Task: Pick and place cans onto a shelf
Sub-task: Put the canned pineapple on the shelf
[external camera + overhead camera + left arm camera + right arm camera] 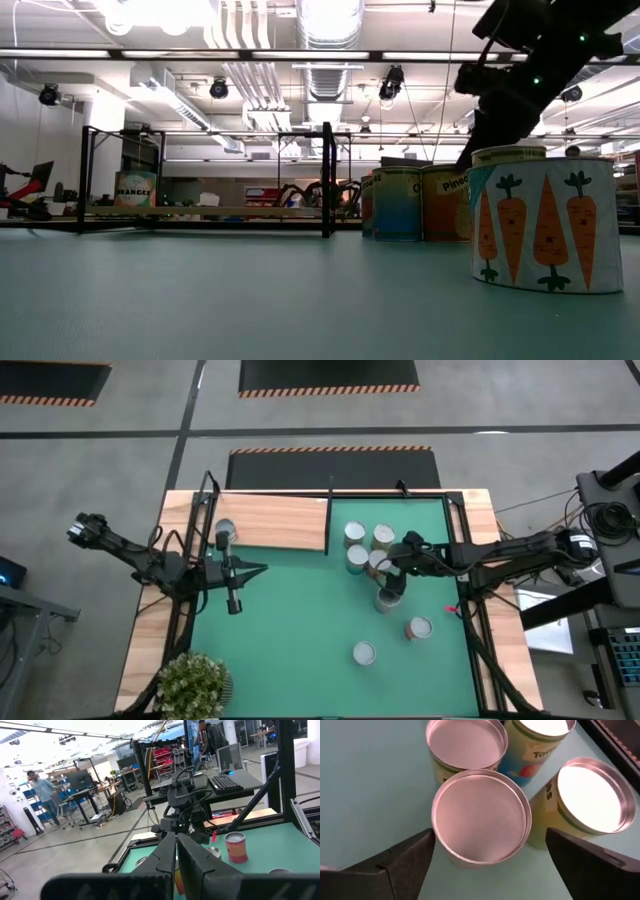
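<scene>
Target can (480, 817): a small rigid metal tin with a smooth silvery lid, standing upright in a tight cluster of cans (366, 548) on the green mat (290, 620), touching its neighbours. It is probably light to moderately heavy, stiff and slippery-sided, so it is best taken across the curved wall below the rim. Right gripper (485, 857): above this can, fingers spread wide to either side, holding nothing. Shelf (275, 522): at the mat's far-left corner, one can (225, 530) on it. Left gripper (234, 603): closed, empty, near the shelf.
</scene>
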`<state>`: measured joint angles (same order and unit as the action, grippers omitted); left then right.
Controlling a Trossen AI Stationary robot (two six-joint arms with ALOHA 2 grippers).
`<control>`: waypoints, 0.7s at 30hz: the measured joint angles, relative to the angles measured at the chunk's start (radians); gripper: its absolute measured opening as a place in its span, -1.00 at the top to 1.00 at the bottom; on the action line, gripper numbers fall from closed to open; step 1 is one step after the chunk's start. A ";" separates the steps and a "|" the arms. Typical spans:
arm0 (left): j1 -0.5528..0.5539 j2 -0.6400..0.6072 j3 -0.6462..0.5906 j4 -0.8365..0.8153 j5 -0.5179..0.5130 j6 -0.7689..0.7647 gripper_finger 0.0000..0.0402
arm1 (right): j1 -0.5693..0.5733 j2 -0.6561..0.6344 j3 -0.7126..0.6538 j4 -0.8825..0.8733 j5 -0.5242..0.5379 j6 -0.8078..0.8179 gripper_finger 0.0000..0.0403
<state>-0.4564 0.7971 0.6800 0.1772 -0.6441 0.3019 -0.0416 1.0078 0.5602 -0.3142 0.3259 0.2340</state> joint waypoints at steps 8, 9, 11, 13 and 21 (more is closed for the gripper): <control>0.000 0.000 0.000 0.004 0.000 0.000 1.00 | -0.049 0.051 -0.033 0.081 -0.056 0.043 -0.83; 0.000 0.000 0.000 0.004 0.000 0.003 1.00 | -0.050 0.057 -0.032 0.092 -0.063 0.040 -0.83; 0.000 0.000 -0.001 0.004 0.000 0.003 1.00 | -0.049 0.063 -0.032 0.124 -0.071 0.031 -0.83; 0.000 0.000 -0.001 0.003 0.000 0.004 1.00 | -0.049 0.068 -0.030 0.143 -0.072 0.019 -0.82; 0.000 0.000 -0.002 0.001 0.000 0.004 1.00 | -0.049 0.067 -0.031 0.140 -0.071 0.020 -0.47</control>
<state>-0.4564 0.7971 0.6785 0.1787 -0.6441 0.3058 -0.0906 1.0748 0.5297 -0.1741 0.2546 0.2539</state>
